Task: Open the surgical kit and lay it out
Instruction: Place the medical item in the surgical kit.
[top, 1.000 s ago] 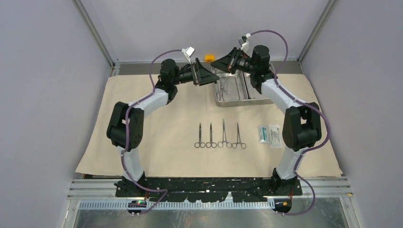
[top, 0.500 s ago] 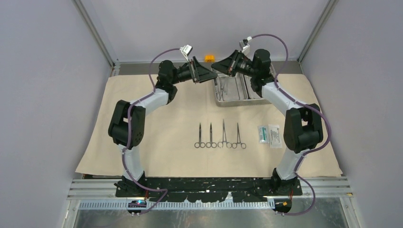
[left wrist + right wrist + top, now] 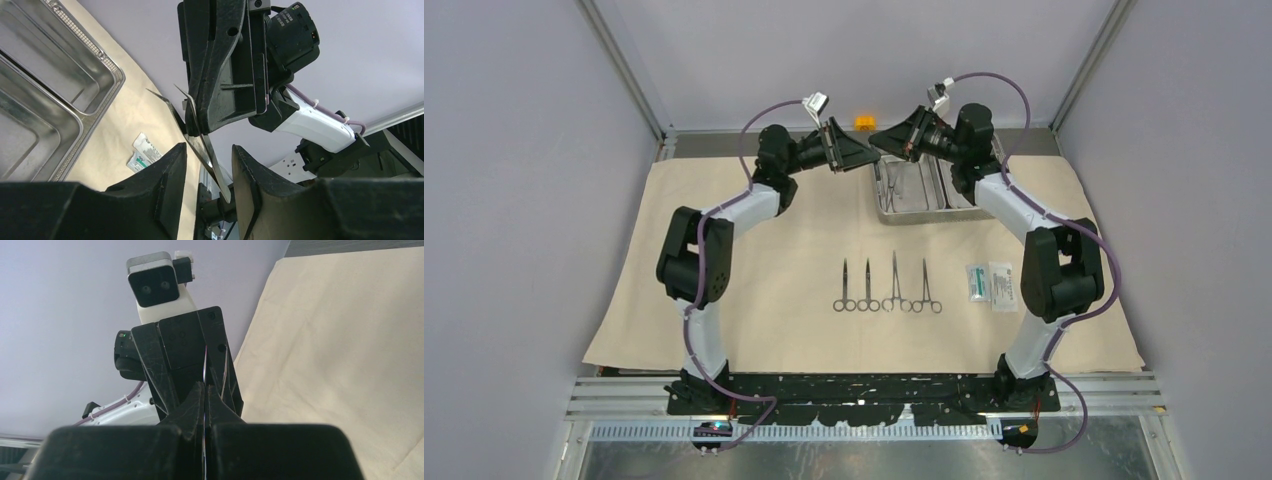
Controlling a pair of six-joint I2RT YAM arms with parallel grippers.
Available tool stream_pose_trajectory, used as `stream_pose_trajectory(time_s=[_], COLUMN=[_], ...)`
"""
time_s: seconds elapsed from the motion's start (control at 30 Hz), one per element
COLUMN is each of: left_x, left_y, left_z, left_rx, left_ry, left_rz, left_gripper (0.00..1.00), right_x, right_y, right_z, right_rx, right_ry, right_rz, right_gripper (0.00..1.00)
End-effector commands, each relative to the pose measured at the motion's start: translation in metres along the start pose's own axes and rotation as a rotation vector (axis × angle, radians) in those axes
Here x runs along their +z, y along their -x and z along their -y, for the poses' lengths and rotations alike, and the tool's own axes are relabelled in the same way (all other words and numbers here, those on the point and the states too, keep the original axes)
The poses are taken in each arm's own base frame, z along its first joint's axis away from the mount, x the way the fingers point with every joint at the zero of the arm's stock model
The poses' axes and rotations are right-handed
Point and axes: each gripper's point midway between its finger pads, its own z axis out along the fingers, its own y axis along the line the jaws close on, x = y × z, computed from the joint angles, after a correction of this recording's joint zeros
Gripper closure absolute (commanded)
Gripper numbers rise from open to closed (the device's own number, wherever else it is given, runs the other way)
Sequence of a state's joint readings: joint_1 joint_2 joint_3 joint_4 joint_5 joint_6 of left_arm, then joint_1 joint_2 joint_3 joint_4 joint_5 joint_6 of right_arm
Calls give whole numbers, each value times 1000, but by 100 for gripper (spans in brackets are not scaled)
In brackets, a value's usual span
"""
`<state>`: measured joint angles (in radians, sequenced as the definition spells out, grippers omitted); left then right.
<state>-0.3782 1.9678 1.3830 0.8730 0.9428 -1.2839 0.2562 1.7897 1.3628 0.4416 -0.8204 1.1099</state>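
Right gripper (image 3: 205,390): clenched on the tweezers (image 3: 216,172), a thin steel strip pinched edge-on, lower end lost between the fingers.
Left gripper (image 3: 210,149): jaws apart, one finger on either side of the tweezers' free end; a gap shows on both sides, no contact seen.
Both grippers meet in the air above the left end of the tray (image 3: 924,216). From above the tweezers are too thin to see.
The right arm covers part of the tray; contents hard to make out.
Two scissors and two clamps (image 3: 886,285) lie in a row mid-cloth (image 3: 774,260), with two packets (image 3: 991,283) to their right.
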Motion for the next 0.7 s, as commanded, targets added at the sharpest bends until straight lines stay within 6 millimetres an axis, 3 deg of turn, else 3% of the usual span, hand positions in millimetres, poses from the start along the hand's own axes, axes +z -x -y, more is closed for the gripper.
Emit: stream_pose_trajectory(time_s=[0.0,0.57,0.67], left_x=[3,4,3], left_y=[12,13,13], left_z=[19,16,15], left_rx=[66,54,56], left_ry=[-56,-47,-40], left_rz=[5,-3,-1], left_gripper=[60,85,89], right_x=[-5,-5,-5], right_y=[6,4,5], right_z=[-32,-26,-27], right_rx=[-69,-70,-82], right_ry=[49,28,26], right_rz=[29,28,24], right_gripper=[99,100,94])
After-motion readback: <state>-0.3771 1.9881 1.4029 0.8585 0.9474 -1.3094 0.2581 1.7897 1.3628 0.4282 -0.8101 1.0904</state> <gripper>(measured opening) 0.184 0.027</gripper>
